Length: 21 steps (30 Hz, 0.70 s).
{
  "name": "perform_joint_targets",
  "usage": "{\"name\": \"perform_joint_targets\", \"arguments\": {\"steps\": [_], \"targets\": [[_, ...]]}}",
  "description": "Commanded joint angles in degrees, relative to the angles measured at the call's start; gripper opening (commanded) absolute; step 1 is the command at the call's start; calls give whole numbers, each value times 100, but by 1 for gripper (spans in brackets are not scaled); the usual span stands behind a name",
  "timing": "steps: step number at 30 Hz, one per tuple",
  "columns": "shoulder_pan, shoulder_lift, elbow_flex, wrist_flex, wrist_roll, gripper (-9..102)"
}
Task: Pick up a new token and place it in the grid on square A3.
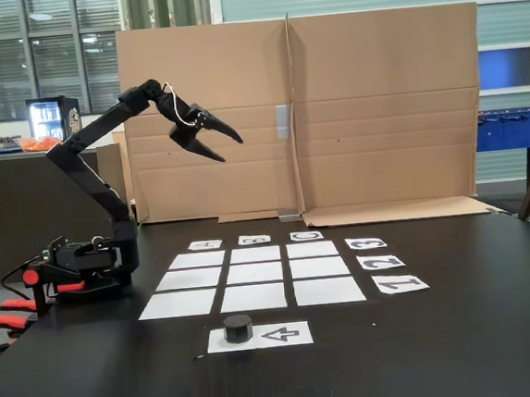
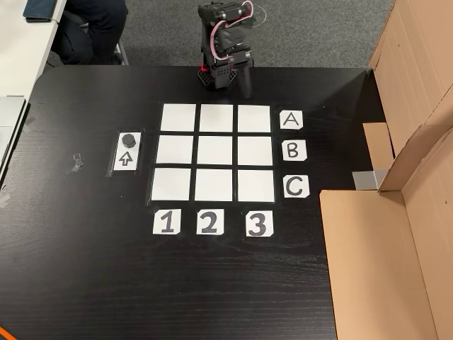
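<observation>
arm: black five-joint arm [image 1: 96,176] is standing on its base at the left of the dark worktop [image 1: 462,330] in the fixed view, reaching up and to the right
claw: black two-finger claw [image 1: 228,144] is hanging high in the air in front of the brown cardboard backdrop [image 1: 378,105], fingers spread apart at a medium gap, gripping nothing; in the other view the claw [image 2: 245,85] is pointing down over the worktop edge just above the grid's top row, opening not readable there
token: small black stubby cylinder token [image 1: 237,329] is sitting on one end of the single white paper sheet with a printed arrow [image 1: 282,334], in front of the grid in the fixed view; in the other view the token [image 2: 128,139] is lying left of the grid on the same sheet [image 2: 126,159], arrow side next to it
grid: nine white paper rectangles in a 3x3 grid [image 2: 216,152], all nine bare, nothing resting on them
square A3: plain white corner rectangle [image 2: 254,118], top right of the grid in the other view, beside the "A" label [image 2: 290,120] and in the column above the "3" label [image 2: 258,224]; in the fixed view it is the far left rectangle [image 1: 197,259]
token vs square A3: well apart, grid lying between them
claw vs token: well apart, no contact
</observation>
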Motion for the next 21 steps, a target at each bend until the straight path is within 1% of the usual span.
{"name": "perform_joint_targets", "arguments": {"steps": [1,9,11,16,21], "targets": [[1134,-70,-211,62,-149,23],[3428,-167,-167,114,-536,23],[3894,-299,-193,176,-589,25],[4781,-659,-158,176,-633,28],[5396,-1143,-220,105,-633,28]]}}
